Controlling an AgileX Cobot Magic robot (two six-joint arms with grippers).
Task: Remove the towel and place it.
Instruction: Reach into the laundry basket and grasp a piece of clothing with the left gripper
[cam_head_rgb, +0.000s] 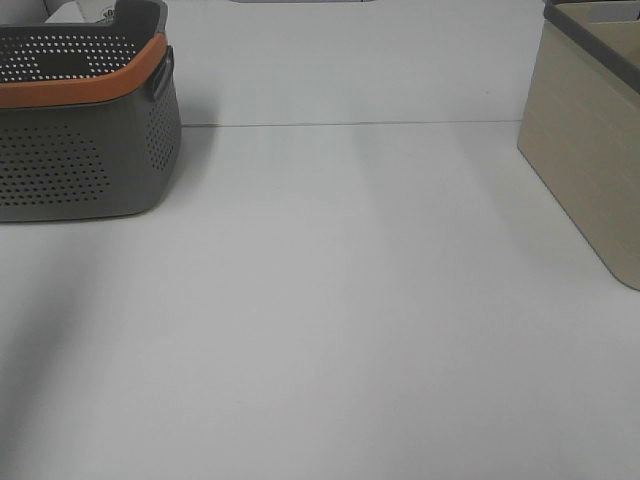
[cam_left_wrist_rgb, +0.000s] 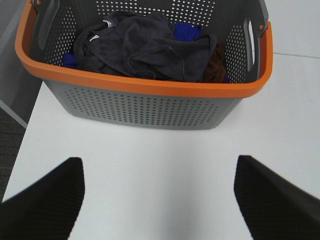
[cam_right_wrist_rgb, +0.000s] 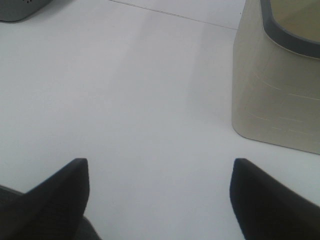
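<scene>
The dark charcoal towel (cam_left_wrist_rgb: 145, 47) lies crumpled inside the grey basket with the orange rim (cam_left_wrist_rgb: 150, 87), on top of blue and brown cloth. In the high view the basket (cam_head_rgb: 85, 130) stands at the far left and the towel does not show. My left gripper (cam_left_wrist_rgb: 159, 195) is open and empty, over the white table a short way in front of the basket. My right gripper (cam_right_wrist_rgb: 159, 195) is open and empty above the table, near the beige bin (cam_right_wrist_rgb: 280, 90). Neither gripper shows in the high view.
A beige bin with a dark grey rim (cam_head_rgb: 590, 150) stands at the far right of the white table (cam_head_rgb: 330, 300). A seam runs across the table behind the middle. The table's left edge and dark floor (cam_left_wrist_rgb: 10, 135) show beside the basket.
</scene>
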